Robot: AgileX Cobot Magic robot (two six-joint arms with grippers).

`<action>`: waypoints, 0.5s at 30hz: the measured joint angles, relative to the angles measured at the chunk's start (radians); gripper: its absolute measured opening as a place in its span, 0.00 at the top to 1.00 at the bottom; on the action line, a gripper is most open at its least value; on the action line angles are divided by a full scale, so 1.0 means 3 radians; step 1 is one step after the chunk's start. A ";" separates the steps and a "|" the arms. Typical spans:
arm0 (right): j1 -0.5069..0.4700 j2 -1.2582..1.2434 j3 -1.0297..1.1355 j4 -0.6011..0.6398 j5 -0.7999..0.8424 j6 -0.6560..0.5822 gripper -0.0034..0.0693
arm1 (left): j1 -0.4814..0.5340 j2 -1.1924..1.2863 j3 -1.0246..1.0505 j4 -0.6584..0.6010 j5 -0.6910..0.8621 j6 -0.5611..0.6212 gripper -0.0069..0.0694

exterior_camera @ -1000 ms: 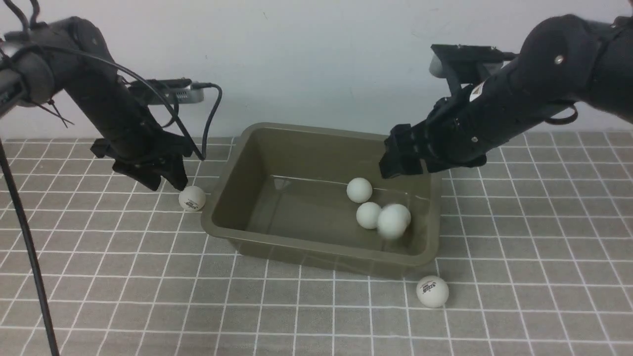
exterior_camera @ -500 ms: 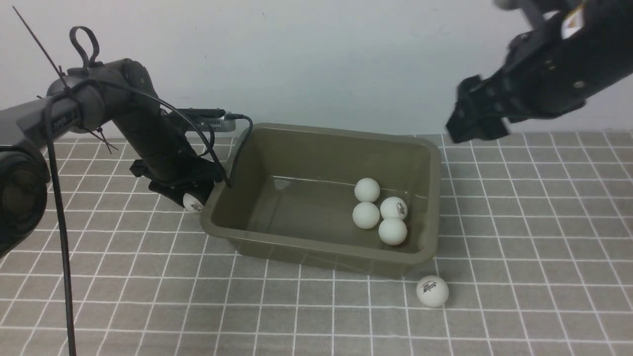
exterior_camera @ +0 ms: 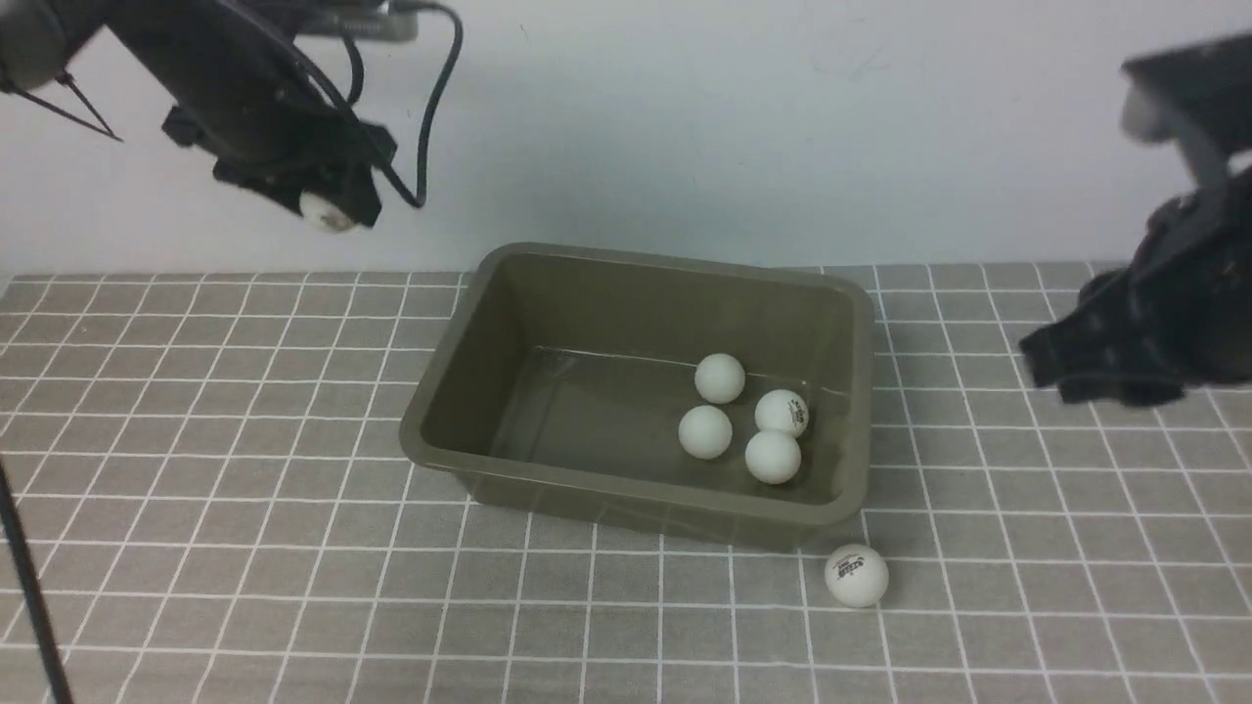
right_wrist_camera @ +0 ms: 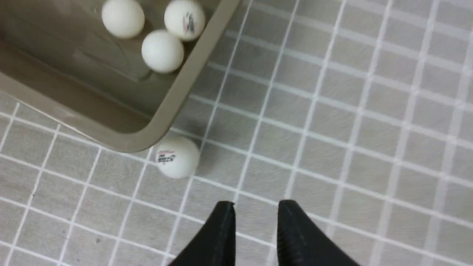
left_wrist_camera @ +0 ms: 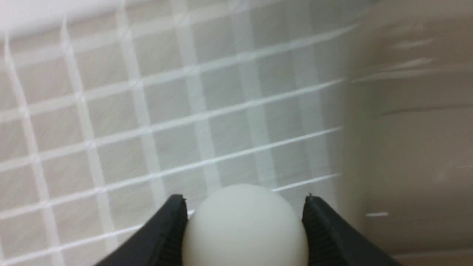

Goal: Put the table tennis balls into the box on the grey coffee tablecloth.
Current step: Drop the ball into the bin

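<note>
Left fingers (left_wrist_camera: 166, 232) are clamped on one white ball (left_wrist_camera: 244, 225), which I hold up in the air to the left of the box (exterior_camera: 445, 391), well clear of the grey coffee tablecloth (exterior_camera: 245, 489). Right fingers (right_wrist_camera: 221, 236) stand a little apart with nothing between them, hanging over bare cloth to the right of the box.

I count six table tennis balls: the one in that grip, four in the box and one loose ball (exterior_camera: 856, 575) on the cloth. There is one box and one cloth.

Each ball is small, round and matte white. The loose ball carries a small dark print, and so does the printed ball (exterior_camera: 782, 413) inside the box.

The box is a shallow olive-grey tub with rounded corners, a flared rim and no lid. Its four balls sit bunched toward the right end: the printed ball, a far ball (exterior_camera: 720, 378), a left ball (exterior_camera: 705, 431) and a near ball (exterior_camera: 773, 457). The loose ball lies just beside the box's near right corner.
</note>
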 joint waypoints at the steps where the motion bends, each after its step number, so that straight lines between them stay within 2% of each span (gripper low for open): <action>1: 0.0000 0.0053 0.0230 0.0108 -0.0255 0.0031 0.72 | -0.0069 -0.0059 -0.0006 -0.0124 0.0008 0.0064 0.45; 2: 0.0000 0.0072 0.0293 0.0124 -0.0326 0.0035 0.71 | -0.0080 -0.0065 -0.0010 -0.0141 0.0008 0.0073 0.45; 4: 0.0000 0.0180 0.0565 0.0325 -0.0676 0.0043 0.63 | -0.0223 -0.0092 -0.0014 -0.0254 0.0011 0.0190 0.45; 5: 0.0000 0.0285 0.0728 0.0472 -0.0920 0.0053 0.54 | -0.0307 -0.0069 -0.0014 -0.0261 0.0014 0.0225 0.45; 10: 0.0000 0.0646 0.0904 0.0827 -0.1328 -0.0033 0.27 | -0.0589 0.0123 -0.0014 -0.0204 0.0021 0.0197 0.45; 12: 0.0011 0.0815 0.0904 0.1020 -0.1484 -0.0196 0.18 | -0.0697 0.0269 -0.0014 -0.0066 0.0021 0.0128 0.41; 15: 0.0051 0.1085 0.0904 0.1210 -0.1635 -0.0479 0.12 | -0.0804 0.0418 -0.0011 0.0098 0.0021 0.0015 0.24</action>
